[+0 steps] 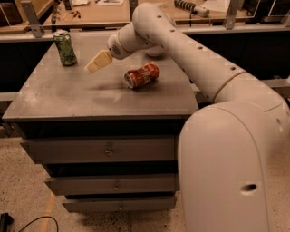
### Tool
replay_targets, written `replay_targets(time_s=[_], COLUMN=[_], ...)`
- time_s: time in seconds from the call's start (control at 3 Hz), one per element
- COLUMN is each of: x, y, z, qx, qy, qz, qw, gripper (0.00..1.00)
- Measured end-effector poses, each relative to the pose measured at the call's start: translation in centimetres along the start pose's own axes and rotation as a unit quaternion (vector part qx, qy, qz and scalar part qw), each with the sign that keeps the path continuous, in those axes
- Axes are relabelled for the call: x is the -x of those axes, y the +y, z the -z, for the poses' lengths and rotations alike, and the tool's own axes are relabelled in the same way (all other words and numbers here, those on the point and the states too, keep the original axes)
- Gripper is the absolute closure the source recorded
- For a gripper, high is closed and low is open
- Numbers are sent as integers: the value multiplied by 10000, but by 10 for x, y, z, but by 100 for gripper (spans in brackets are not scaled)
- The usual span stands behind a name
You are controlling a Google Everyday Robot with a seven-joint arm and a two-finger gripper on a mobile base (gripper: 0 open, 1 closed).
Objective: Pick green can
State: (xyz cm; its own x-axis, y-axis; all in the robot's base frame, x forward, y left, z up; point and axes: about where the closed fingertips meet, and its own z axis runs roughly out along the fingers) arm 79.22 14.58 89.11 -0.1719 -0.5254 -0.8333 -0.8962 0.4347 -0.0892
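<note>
The green can [65, 47] stands upright at the far left corner of the grey cabinet top [81, 97]; it has a green speckled body and a silver rim. My gripper [94, 65] hangs above the cabinet top, a short way to the right of the green can and apart from it, with its tan fingers [99, 61] pointing left and down. It holds nothing that I can see. A crushed red-orange can [142, 75] lies on its side right of the gripper.
My white arm [195, 59] stretches from the lower right across the cabinet's right side. The cabinet has several drawers [104, 149] below. A wooden workbench [99, 13] with tools runs behind it. A black cable [27, 223] lies on the floor.
</note>
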Motion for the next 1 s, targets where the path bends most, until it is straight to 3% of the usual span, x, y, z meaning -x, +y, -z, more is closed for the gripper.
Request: replay_targets(time_s=[0.33,0.67,1.0], x=[4,32,48], y=[8,2,-5], z=[-51,-56,-66], qx=[591,546,-17], qy=[-98,-431,-896], qz=[30,147,14], qw=[9982,9975,9960], gripper=[0,0,0])
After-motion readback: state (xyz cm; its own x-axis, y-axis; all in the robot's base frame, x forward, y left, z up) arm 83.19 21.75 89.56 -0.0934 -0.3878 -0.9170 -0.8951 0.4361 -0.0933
